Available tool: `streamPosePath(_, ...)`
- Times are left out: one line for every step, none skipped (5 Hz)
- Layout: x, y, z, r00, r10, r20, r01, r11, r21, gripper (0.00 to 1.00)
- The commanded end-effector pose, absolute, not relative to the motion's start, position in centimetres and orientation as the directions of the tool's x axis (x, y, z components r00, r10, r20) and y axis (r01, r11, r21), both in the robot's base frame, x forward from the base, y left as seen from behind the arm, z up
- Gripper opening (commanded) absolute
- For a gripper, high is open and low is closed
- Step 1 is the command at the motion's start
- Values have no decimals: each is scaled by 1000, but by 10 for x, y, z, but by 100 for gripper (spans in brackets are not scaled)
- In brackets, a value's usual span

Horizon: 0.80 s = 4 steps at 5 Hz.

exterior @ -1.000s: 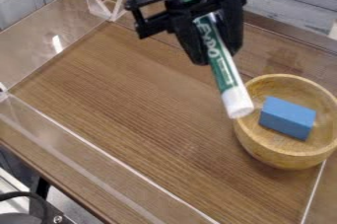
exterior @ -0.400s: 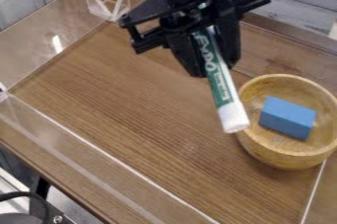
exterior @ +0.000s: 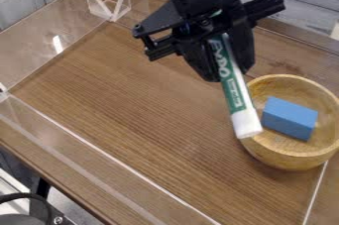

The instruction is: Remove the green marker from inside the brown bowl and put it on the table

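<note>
A: Where is the green marker (exterior: 231, 82)?

B: Clamped in your gripper (exterior: 208, 44), hanging tilted, its tip over the brown bowl's (exterior: 291, 155) near rim.

A: Risk?

B: Lower here and it could clip that rim or drop back in, missing the table (exterior: 119, 110).

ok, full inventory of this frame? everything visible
marker: one, white body with green label, held in the tool, tilted, lower end over the bowl's left rim
bowl: one, light tan wood, right side of the table
block: one, blue, inside the bowl
table: one, brown wood grain
acrylic walls: clear, low, along the table edges
tool: one, black, shut on the marker, above the table left of the bowl
</note>
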State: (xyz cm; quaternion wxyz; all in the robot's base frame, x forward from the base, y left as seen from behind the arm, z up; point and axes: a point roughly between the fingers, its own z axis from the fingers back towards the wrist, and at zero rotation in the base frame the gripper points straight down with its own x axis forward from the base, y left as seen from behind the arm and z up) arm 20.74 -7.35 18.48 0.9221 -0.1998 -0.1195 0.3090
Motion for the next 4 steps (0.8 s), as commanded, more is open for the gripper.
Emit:
streamPosePath(206, -72, 186, 792, 587, 166, -461, 754, -468, 0)
streamPosePath(206, -71, 180, 802, 553, 225, -404, 780, -478, 0)
streamPosePath(206, -67, 178, 812, 509, 287, -346, 815, -466, 0)
streamPosePath(207, -62, 176, 822, 452, 347, -282, 851, -443, 0)
